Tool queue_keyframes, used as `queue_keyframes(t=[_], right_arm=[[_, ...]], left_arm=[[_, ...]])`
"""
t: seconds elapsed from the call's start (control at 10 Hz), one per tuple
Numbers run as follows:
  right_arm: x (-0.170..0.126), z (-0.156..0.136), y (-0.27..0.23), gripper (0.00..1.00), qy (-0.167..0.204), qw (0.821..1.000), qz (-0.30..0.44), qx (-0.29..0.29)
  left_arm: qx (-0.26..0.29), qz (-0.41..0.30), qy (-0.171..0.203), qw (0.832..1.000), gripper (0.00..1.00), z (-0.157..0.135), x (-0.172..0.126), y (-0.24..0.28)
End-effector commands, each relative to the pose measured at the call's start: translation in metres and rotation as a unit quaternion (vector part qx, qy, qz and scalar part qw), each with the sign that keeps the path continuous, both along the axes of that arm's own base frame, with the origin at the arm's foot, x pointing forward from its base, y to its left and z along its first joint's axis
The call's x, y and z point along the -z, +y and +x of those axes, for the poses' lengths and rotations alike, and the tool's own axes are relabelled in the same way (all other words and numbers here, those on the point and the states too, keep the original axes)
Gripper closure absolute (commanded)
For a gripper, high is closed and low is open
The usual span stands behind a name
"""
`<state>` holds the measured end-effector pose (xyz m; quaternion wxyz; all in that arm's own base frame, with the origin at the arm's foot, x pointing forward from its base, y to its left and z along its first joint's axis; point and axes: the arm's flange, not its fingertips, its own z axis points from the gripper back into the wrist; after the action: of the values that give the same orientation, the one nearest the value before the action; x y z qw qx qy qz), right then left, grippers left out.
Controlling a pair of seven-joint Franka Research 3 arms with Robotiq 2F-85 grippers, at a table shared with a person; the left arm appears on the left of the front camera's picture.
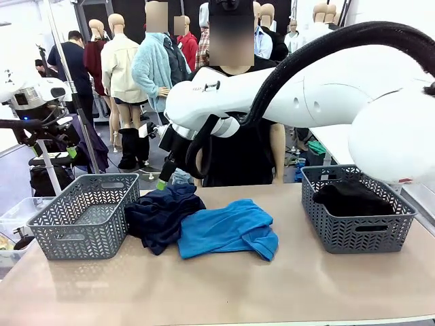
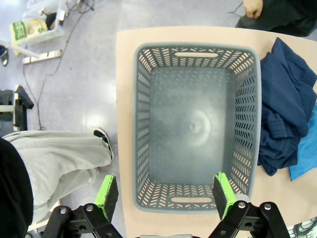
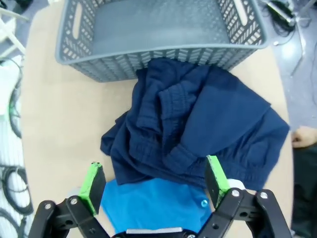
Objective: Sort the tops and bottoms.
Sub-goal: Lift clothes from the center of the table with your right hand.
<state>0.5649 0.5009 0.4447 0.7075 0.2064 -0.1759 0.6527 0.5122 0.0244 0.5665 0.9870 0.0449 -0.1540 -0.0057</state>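
Overhead, the right arm (image 1: 285, 92) comes in from the counter's (image 1: 224, 292) right side and reaches across the middle toward the far edge. The right arm's jaws hang spread wide and pinch nothing. They are well above the navy garment (image 1: 160, 214), which shows between the two green pads (image 3: 92, 181) in the right wrist view.

That navy garment lies crumpled left of the counter's middle, with a gathered waistband showing on top. One side of it lies against the wall of the left basket (image 1: 41, 224). On its other side it touches the bright blue shirt (image 1: 228, 231), which is rumpled at the counter's middle; a small button shows on the shirt in the right wrist view.

The left basket stands at the counter's left edge, and its grey bottom shows whole from above. The left arm's jaws hang over the near end of this basket, spread wide with nothing between them. One pad (image 2: 106, 191) shows past the counter's left edge and the other over the basket's near right corner.

The right basket (image 1: 401, 217) stands at the counter's right edge and holds a black garment (image 1: 350, 197).

A person in a black top (image 1: 238, 149) stands at the far edge, with one hand (image 2: 253, 7) near the far edge, beyond the navy garment.
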Motion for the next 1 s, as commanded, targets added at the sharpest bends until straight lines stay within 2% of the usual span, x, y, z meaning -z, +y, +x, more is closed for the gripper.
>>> queue_keyframes(t=[0.0, 0.2, 0.3, 0.6, 0.9], right_arm=[[0.012, 0.028, 0.032, 0.00, 0.017, 1.000, 0.010, 0.010], [0.028, 0.042, 0.046, 0.00, 0.042, 0.999, -0.008, 0.026], [0.035, 0.044, 0.053, 0.00, 0.028, 0.998, -0.036, 0.050], [0.052, 0.052, 0.065, 0.00, 0.042, 0.994, -0.081, 0.058], [0.069, 0.059, 0.070, 0.00, 0.019, 0.988, -0.116, 0.100]], left_arm=[[-0.005, -0.007, -0.004, 1.000, 0.00, 0.001, -0.002, 0.002], [-0.005, -0.007, -0.004, 1.000, 0.00, 0.001, -0.002, 0.002], [-0.005, -0.007, -0.004, 1.000, 0.00, 0.001, -0.002, 0.002], [-0.005, -0.007, -0.004, 1.000, 0.00, 0.001, -0.002, 0.002], [-0.005, -0.007, -0.004, 1.000, 0.00, 0.001, -0.002, 0.002]])
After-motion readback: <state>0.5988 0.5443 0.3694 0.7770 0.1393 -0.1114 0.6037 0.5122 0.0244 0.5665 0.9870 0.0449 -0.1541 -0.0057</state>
